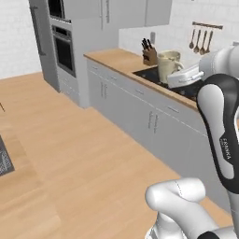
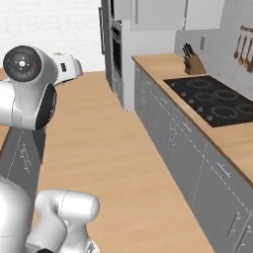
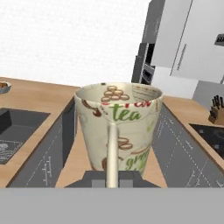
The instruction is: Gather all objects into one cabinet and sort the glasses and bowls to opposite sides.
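Observation:
A beige mug (image 3: 118,127) printed with "tea" lettering and brown patterns stands upright right in front of the hand camera, its handle facing the camera. My gripper (image 3: 112,177) is shut on that handle, with the dark fingers (image 3: 94,178) just showing at the mug's base. From the left base view, the mug (image 1: 167,64) hangs in the air in front of the stove counter, held by the gripper (image 1: 176,75) at chest height. The cabinet is out of view; a small bowl shows at the left edge of the hand view.
A long wooden counter (image 2: 232,141) on grey cabinets runs along the right, with a black stovetop (image 2: 212,101) and a knife block (image 2: 193,63). A wall oven (image 1: 63,46) stands at the far end. An island counter with a dark sink (image 3: 17,127) lies to the left; wooden floor runs between.

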Motion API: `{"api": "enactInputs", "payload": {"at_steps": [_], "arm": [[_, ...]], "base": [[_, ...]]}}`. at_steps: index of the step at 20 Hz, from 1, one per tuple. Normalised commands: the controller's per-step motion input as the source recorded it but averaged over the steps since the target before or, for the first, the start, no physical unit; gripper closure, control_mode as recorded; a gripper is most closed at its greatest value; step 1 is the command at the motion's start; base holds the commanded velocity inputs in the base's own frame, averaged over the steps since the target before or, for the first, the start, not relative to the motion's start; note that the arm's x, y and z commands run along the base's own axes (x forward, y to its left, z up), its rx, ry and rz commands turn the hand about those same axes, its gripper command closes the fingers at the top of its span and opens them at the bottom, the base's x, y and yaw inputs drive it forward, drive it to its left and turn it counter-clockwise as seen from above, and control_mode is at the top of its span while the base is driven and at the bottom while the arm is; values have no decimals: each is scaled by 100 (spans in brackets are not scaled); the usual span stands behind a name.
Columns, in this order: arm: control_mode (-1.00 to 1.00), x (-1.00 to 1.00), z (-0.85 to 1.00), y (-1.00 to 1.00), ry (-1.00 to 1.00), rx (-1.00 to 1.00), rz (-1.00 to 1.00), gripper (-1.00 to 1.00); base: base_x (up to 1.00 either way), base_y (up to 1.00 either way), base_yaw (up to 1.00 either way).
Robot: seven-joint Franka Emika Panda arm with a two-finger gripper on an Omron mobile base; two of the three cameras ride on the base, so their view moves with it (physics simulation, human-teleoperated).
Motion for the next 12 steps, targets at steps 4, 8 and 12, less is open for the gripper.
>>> {"api": "enactInputs", "payload": {"at_steps": [4, 8, 12], "arm": [[100, 0, 0, 0, 0, 0, 0, 100], [100, 0, 0, 0, 0, 0, 0, 100], [100, 0, 0, 0, 0, 0, 0, 100]], "base": [[100, 7, 6], [100, 9, 23], [100, 2, 35]]}}
